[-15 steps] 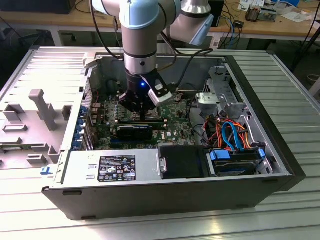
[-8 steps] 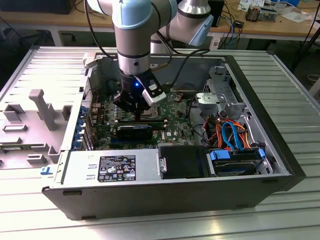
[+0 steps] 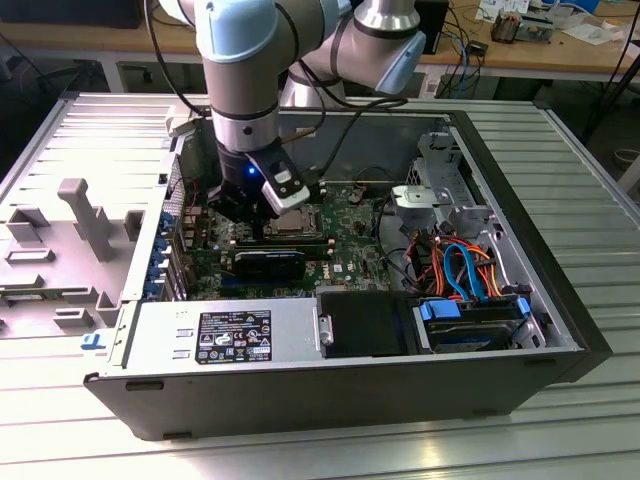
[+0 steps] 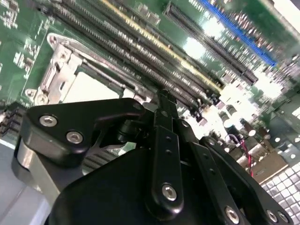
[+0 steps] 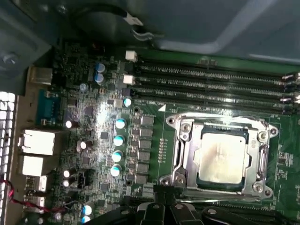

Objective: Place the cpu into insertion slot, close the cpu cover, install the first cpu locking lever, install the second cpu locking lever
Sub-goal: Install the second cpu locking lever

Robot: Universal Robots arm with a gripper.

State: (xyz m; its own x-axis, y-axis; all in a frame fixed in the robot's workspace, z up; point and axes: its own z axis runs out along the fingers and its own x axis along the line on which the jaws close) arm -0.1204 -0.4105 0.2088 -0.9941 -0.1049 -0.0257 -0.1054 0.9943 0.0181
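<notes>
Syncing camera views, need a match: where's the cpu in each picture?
Exterior view: the cpu sits in the socket on the green board, just to the exterior view's right of the hand.
First wrist view: the silver-grey square lies inside the closed cpu cover.
Second wrist view: a pale patch shows beside the cover, beyond the black hand.
Shared landmark: the long black memory slots running alongside the socket.

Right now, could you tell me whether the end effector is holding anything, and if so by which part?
It cannot be told. The end effector sits at the edge of the cpu cover, which lies closed over the cpu, but its fingertips' contact is hidden.
</notes>
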